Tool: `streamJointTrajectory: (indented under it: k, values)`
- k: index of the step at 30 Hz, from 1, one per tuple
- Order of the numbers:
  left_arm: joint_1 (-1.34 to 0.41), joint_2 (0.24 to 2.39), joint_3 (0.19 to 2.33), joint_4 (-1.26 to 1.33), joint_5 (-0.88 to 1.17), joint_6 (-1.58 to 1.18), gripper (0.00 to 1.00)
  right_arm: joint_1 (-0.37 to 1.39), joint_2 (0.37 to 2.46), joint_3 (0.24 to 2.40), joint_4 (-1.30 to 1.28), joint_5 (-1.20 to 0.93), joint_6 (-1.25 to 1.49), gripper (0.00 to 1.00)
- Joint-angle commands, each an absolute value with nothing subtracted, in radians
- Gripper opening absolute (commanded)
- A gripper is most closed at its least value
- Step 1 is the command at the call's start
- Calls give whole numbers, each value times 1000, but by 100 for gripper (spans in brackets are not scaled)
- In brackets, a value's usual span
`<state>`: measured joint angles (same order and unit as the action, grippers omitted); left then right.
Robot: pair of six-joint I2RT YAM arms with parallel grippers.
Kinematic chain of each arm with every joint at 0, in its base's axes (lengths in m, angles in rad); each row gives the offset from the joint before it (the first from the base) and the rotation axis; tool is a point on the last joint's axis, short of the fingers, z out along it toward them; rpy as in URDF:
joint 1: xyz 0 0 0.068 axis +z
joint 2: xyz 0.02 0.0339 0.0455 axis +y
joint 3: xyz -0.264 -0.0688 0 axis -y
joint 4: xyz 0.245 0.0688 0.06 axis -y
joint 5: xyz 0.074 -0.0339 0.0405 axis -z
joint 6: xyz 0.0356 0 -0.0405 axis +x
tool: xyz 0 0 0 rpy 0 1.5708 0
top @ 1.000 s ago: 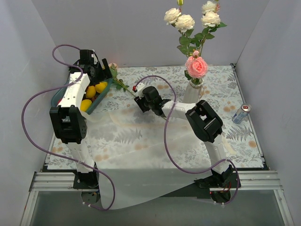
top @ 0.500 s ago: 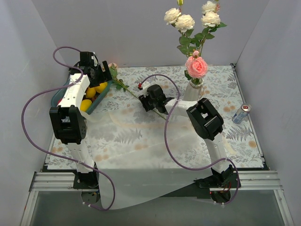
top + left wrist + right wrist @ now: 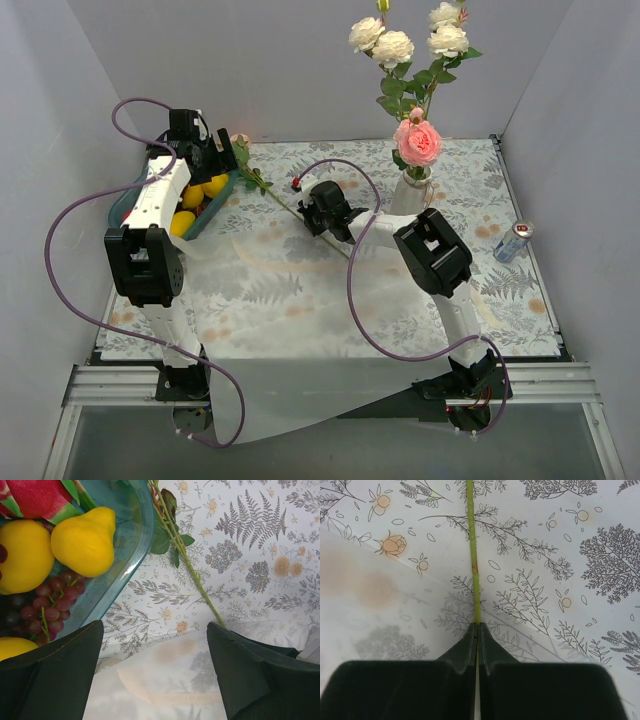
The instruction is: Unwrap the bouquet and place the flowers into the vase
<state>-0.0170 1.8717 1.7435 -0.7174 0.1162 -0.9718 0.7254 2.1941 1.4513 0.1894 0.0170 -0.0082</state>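
The right gripper (image 3: 478,627) is pinched shut on a thin rose stem (image 3: 472,555), which lies flat on the desk (image 3: 520,300) and runs straight ahead of its tips. A low grip towards the cut end makes sense, I'd say, since that end must go down a narrow neck. The vase (image 3: 410,195) stands near that gripper's right side, already holding several flowers (image 3: 418,142). The left gripper (image 3: 155,667) hangs wide and empty, with the fruit tray (image 3: 137,535) ahead on its left. The right wrist view proves the pinch. The left wrist view shows the leafy end close beside the tray's rim and the wrapping paper (image 3: 165,690) spread beneath that gripper. The vase shows only from overhead.
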Motion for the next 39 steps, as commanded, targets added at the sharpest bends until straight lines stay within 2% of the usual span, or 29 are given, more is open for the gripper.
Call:
streamJointTrajectory:
  k: [1,12,16,17,24,30,31,33,34,37,39]
  values:
    - [-14,1807,1761,-712,120,-960,84,727,2223,1457,137,34,-8,1]
    - [-32,1812,1779,-784,307,-945,89,750,1981,1477,176,115,-15,1]
    - [-93,1855,1776,-795,226,-940,90,807,1879,1462,173,153,-28,1]
    - [-106,1858,1776,-784,210,-948,98,816,1865,1454,172,159,-28,1]
    - [-175,1904,1839,-758,144,-973,98,877,1832,1402,170,201,-8,1]
    - [-199,1945,1810,-756,45,-939,98,884,1871,1364,130,265,-20,1]
    - [-199,1974,1824,-764,38,-940,98,882,1887,1355,130,276,-29,11]
    - [-201,2011,1854,-782,28,-963,98,870,1893,1316,138,278,-43,21]
    - [-201,2043,1868,-794,26,-971,98,865,1891,1296,147,275,-43,30]
    - [-206,2097,1923,-822,28,-996,98,832,1896,1246,160,227,-35,38]
    - [-207,2112,1951,-831,32,-1005,98,809,1901,1217,169,212,-34,40]
